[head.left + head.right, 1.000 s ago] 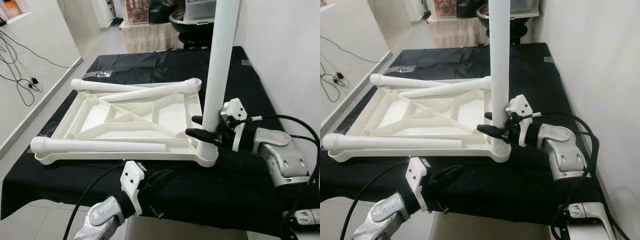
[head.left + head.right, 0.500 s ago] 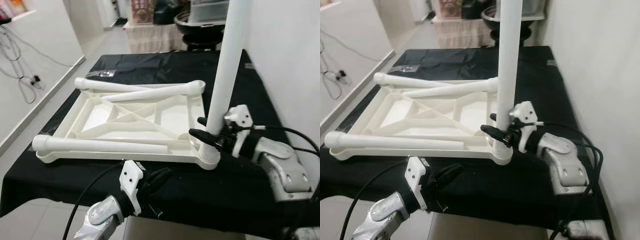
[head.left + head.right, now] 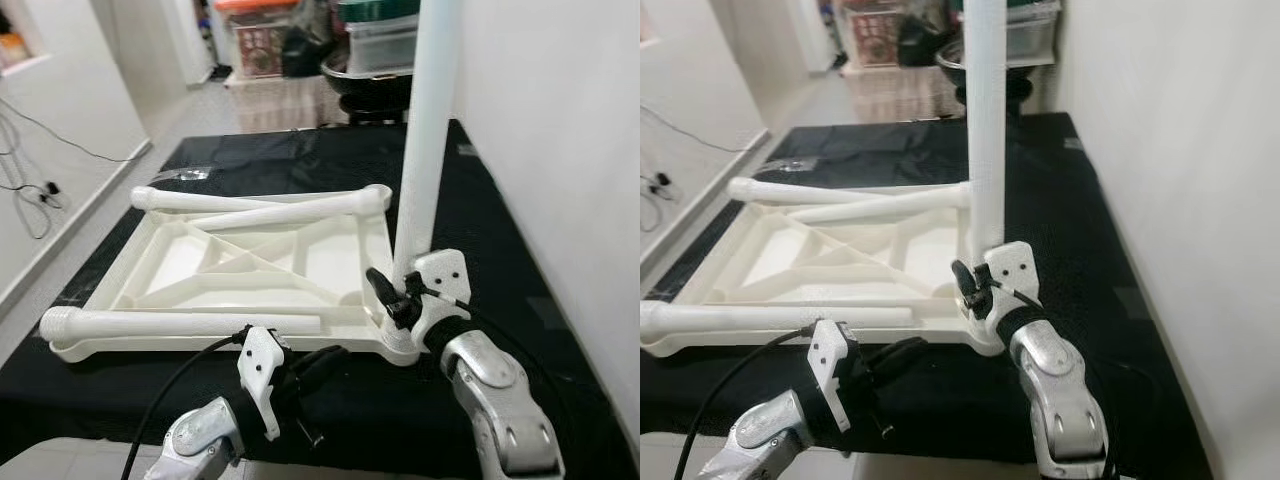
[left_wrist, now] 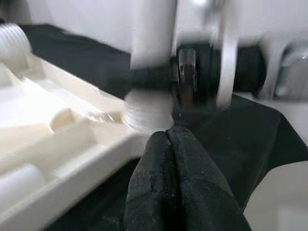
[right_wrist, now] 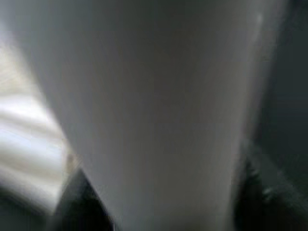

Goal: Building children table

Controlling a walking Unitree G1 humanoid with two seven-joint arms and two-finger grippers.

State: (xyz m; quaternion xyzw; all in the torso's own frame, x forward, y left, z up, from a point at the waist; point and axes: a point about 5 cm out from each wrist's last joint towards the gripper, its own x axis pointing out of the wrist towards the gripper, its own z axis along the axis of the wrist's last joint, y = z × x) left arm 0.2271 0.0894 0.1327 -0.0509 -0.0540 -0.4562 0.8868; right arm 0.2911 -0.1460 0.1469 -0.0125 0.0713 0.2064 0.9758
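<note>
White ribbed tabletop [image 3: 250, 262] inverted at centre frame, upright white leg [image 3: 425, 150] at lower-right corner; right gripper [image 3: 388, 296] clamped on leg; left gripper [image 4: 168, 159] clenched, bottom centre

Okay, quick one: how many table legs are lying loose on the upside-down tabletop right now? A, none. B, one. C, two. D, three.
D: three loose legs lie on the tabletop, one along the near edge and two at the far edge, while the right gripper holds a fourth leg upright at the near right corner.
</note>
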